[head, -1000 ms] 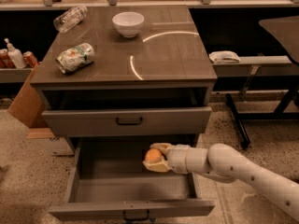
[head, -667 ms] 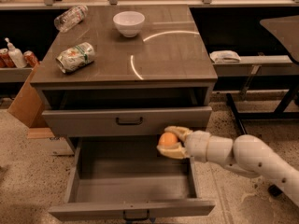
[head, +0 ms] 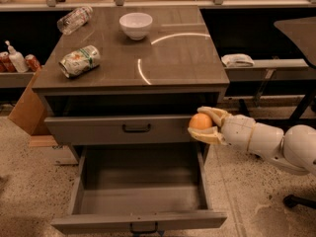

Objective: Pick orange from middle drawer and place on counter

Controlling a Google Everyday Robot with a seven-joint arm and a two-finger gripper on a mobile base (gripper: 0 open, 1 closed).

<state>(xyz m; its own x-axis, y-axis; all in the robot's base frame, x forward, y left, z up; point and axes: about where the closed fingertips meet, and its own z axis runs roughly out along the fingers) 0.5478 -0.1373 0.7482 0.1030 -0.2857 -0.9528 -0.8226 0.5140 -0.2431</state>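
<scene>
Orange (head: 200, 121) clamped in gripper (head: 204, 125), above middle drawer (head: 140, 201).

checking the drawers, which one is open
The middle drawer, pulled out; the bar-handled panel above is shut. The gripper holds the orange beside that panel.

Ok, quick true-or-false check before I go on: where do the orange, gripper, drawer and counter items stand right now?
1. The gripper is shut on the orange. True.
2. The orange rests on the counter. False: it is held below the countertop, by the right end of the closed drawer front.
3. The middle drawer is pulled open. True.
4. The white bowl sits in the drawer. False: it stands on the counter, near the back.
5. The can stands upright. False: it lies on its side at the counter's left.
</scene>
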